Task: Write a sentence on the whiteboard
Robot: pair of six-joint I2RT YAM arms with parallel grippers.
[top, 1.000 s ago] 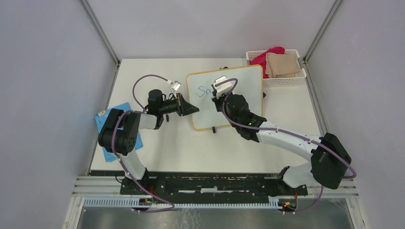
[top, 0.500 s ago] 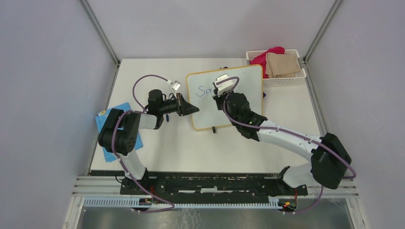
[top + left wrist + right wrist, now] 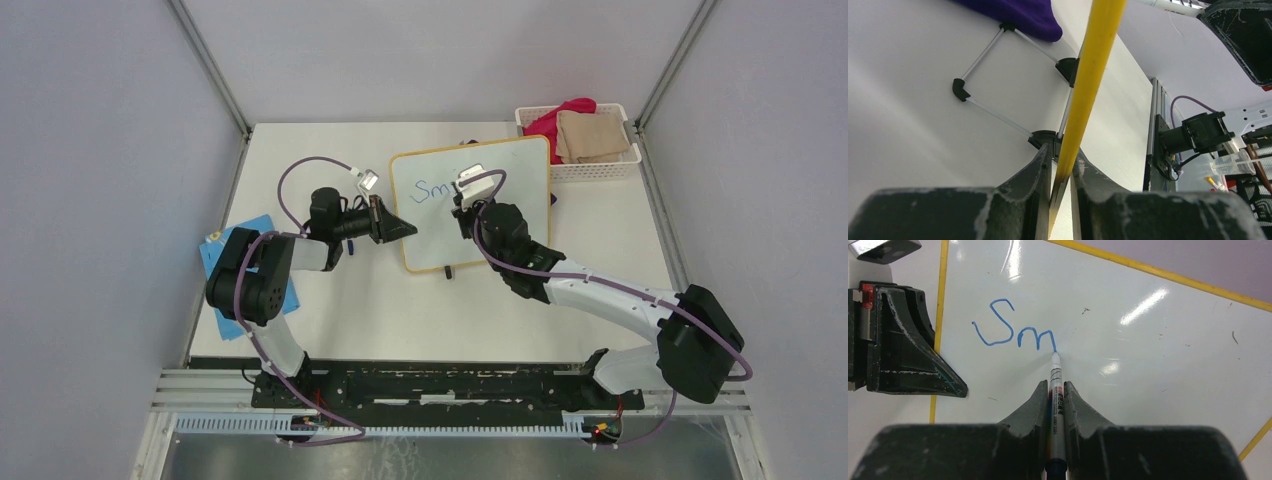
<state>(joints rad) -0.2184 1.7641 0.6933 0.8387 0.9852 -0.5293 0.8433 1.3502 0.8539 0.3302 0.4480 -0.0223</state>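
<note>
The whiteboard with a yellow-orange frame lies tilted on the table; it also shows in the right wrist view. Blue letters "Sm" are written near its upper left, also visible in the top view. My right gripper is shut on a white marker whose tip touches the board at the end of the "m". My left gripper is shut on the board's yellow left edge; in the top view the left gripper sits at that edge.
A white basket with red and tan cloths stands at the back right. A blue patterned card lies at the table's left edge under the left arm. The board's black feet and thin wire stand show beneath it. A purple cloth lies behind.
The right gripper has moved to the right along the board with the marker, and the writing has grown from "Sn" to "Sm". The left arm has not moved.
</note>
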